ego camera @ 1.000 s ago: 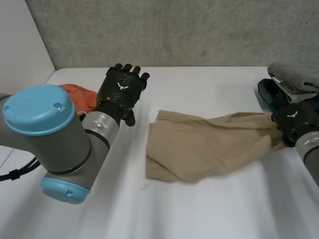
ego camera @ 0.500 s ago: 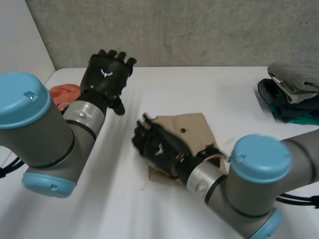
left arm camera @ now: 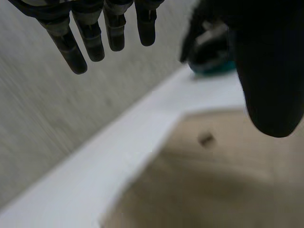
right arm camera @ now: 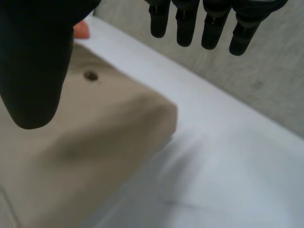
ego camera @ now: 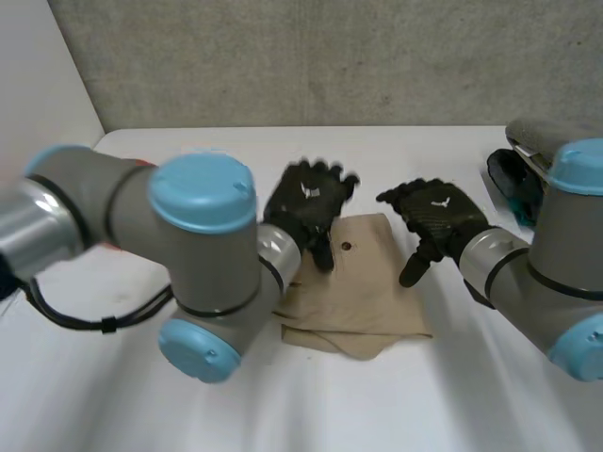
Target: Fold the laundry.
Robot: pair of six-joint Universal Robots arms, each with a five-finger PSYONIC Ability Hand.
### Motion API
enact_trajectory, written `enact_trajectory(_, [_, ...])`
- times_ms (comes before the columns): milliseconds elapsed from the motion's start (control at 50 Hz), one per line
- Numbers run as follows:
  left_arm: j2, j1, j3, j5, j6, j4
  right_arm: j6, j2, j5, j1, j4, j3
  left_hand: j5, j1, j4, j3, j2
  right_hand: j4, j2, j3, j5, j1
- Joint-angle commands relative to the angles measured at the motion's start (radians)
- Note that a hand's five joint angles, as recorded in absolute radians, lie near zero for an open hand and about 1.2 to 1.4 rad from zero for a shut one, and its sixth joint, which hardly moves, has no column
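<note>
Now that the right hand (ego camera: pixel 435 215) has swung one end across and released it, the tan cloth (ego camera: pixel 363 287) is lying doubled in the middle of the table (ego camera: pixel 424 151). The left hand (ego camera: pixel 306 200) is moving in, and both are hovering slack-fingered, holding nothing, so smoothing is likely coming next.

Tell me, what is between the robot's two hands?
In the head view, the far edge of the tan cloth, with bare table just beyond, lies between the left hand and the right hand.
</note>
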Motion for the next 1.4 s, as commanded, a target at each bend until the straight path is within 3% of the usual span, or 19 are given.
enact_trajectory(20, [-0.082,-0.004,-0.002,-0.133,0.018,-0.063,-0.012,0.165,-0.033,0.005,0.050,-0.086,-0.020,0.003,0.001,-0.008,-0.006,-0.036,-0.039,-0.033,-0.047,-0.050])
enact_trajectory(100, [-0.107,0.002,-0.006,-0.162,0.037,-0.115,-0.042,0.219,-0.022,0.005,0.088,-0.118,-0.017,0.006,0.004,-0.005,-0.003,-0.036,-0.039,-0.033,-0.047,-0.050])
enact_trajectory(240, [-0.102,0.006,-0.003,-0.150,0.051,-0.195,-0.147,0.192,0.055,0.005,0.097,-0.136,0.004,0.027,0.024,0.016,0.018,-0.036,-0.039,-0.033,-0.047,-0.050])
enact_trajectory(400, [0.028,0.013,0.037,-0.064,0.049,-0.195,-0.178,0.065,0.093,0.016,0.050,-0.069,-0.031,-0.009,-0.011,-0.019,-0.017,-0.036,-0.039,-0.033,-0.047,-0.050])
enact_trajectory(540, [0.141,0.042,0.066,0.121,0.048,-0.161,-0.209,-0.124,0.136,0.111,-0.139,0.162,-0.037,-0.014,-0.017,-0.025,-0.023,-0.036,-0.039,-0.033,-0.047,-0.050])
enact_trajectory(740, [0.185,0.115,0.122,0.499,0.022,-0.171,-0.197,-0.130,0.136,0.202,-0.341,0.434,-0.034,-0.012,-0.014,-0.022,-0.020,-0.036,-0.039,-0.033,-0.047,-0.050])
enact_trajectory(900, [0.185,0.126,0.127,0.524,-0.006,-0.179,-0.200,-0.003,0.132,0.217,-0.561,0.470,-0.034,-0.012,-0.014,-0.022,-0.020,-0.036,-0.039,-0.033,-0.047,-0.050])
enact_trajectory(1180, [0.185,0.121,0.116,0.522,-0.008,-0.178,-0.217,0.193,0.142,0.209,-0.683,0.299,-0.034,-0.012,-0.014,-0.022,-0.020,-0.036,-0.039,-0.033,-0.047,-0.050])
enact_trajectory(1200, [0.185,0.121,0.116,0.521,-0.008,-0.178,-0.215,0.199,0.142,0.209,-0.687,0.282,-0.034,-0.012,-0.014,-0.022,-0.020,0.023,0.020,0.026,0.012,0.009])
enact_trajectory(1240, [0.185,0.123,0.116,0.520,-0.008,-0.178,-0.213,0.199,0.135,0.209,-0.688,0.270,-0.031,-0.009,-0.011,-0.019,-0.017,0.369,0.365,0.372,0.358,0.355])
enact_trajectory(1260, [0.185,0.125,0.116,0.520,-0.008,-0.178,-0.210,0.199,0.129,0.208,-0.688,0.262,-0.034,-0.012,-0.014,-0.022,-0.020,0.633,0.629,0.636,0.621,0.618])
enact_trajectory(1280, [0.186,0.125,0.118,0.520,-0.008,-0.178,-0.207,0.199,0.127,0.208,-0.688,0.243,-0.034,-0.012,-0.014,-0.022,-0.020,1.181,1.177,1.184,1.169,1.166])
enact_trajectory(1400, [0.188,0.126,0.126,0.519,-0.008,-0.175,-0.206,0.206,0.121,0.202,-0.679,0.155,-0.031,-0.009,-0.011,-0.019,-0.017,1.186,1.183,1.189,1.175,1.172])
